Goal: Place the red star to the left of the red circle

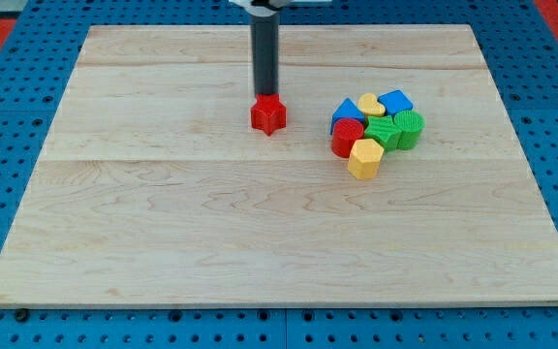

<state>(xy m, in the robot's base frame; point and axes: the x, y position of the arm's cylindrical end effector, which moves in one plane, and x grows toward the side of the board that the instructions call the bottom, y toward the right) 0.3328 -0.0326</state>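
My tip (264, 94) is resting against the top edge of the red star (268, 114), which is sitting alone on the wooden bench (163, 223), well left of the cluster. I have no gripper here, only the rod. The red circle (347, 137) is sitting at the cluster's left edge, touching a blue block (345, 112), a yellow block (364, 158) and a green block (398, 130).

Arm: enters from the view's top edge, centre-left; only its lowest part shows.
Rod: straight, dark, upright.
Tip (263, 94): at the rod's lower end, down at board level, in the upper middle of the view.
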